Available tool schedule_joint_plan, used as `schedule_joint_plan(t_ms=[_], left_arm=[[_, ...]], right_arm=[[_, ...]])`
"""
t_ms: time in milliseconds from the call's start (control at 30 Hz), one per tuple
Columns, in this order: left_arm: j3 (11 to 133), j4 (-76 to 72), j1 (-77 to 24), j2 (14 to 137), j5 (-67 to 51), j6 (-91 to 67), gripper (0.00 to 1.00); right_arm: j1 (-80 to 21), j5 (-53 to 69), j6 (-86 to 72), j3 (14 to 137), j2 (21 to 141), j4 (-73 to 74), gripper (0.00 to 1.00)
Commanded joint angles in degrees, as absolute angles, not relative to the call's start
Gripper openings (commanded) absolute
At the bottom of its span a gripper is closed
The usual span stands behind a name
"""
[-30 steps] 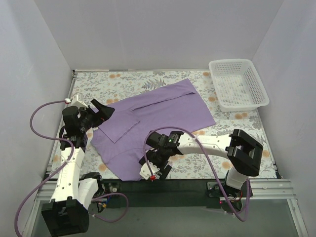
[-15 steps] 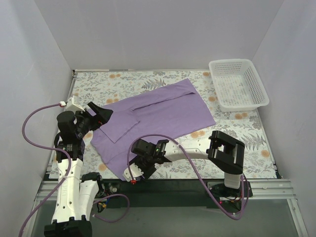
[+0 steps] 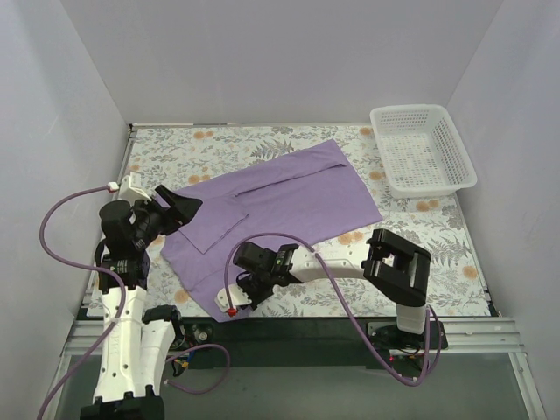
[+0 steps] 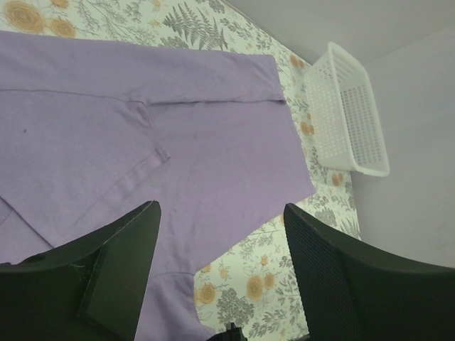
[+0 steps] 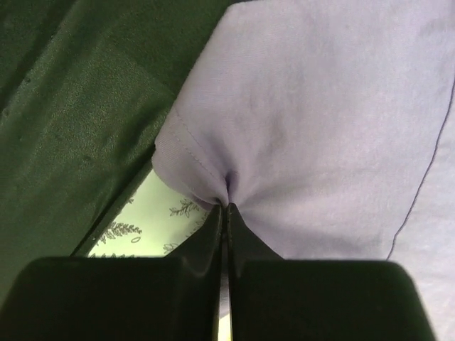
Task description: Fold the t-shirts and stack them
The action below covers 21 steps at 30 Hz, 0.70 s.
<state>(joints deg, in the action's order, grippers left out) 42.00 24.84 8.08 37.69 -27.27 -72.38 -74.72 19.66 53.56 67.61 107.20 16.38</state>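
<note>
A lavender-purple t-shirt (image 3: 280,201) lies spread flat across the flowered table, partly folded, with a sleeve lying over its left part. My right gripper (image 3: 234,302) is low at the shirt's near corner by the table's front edge. In the right wrist view this gripper (image 5: 227,207) is shut on a pinch of the t-shirt (image 5: 320,128) just inside the hem. My left gripper (image 3: 179,203) hovers over the shirt's left edge. In the left wrist view it (image 4: 220,209) stands open with nothing between its fingers, above the t-shirt (image 4: 178,142).
A white lattice basket (image 3: 422,149) stands at the far right corner, also in the left wrist view (image 4: 352,114). The dark front rail (image 3: 289,331) runs right beside the right gripper. White walls close in the table on three sides.
My right gripper slid left along the front edge to the shirt's near corner and shut on the cloth. The left gripper's fingers came a little closer together.
</note>
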Motion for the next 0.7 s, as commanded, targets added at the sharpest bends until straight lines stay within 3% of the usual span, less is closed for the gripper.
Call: schedule_joint_plan(t_ms=[0, 333, 667], left_arm=[[40.53, 24.88, 7.47, 37.62, -35.04, -76.37, 0.67], [38.67, 23.55, 0.79, 42.97, -42.27, -76.12, 0.61], [45.09, 24.88, -18.96, 51.77, -37.02, -53.05, 0.58]], right_arm=[[-71.64, 26.97, 49.67, 69.25, 105.65, 16.96, 0.01], [-52.84, 46.39, 34.46, 79.1, 108.98, 18.11, 0.01], [-44.04, 61.85, 23.39, 87.26, 118.91, 18.11, 0.01]])
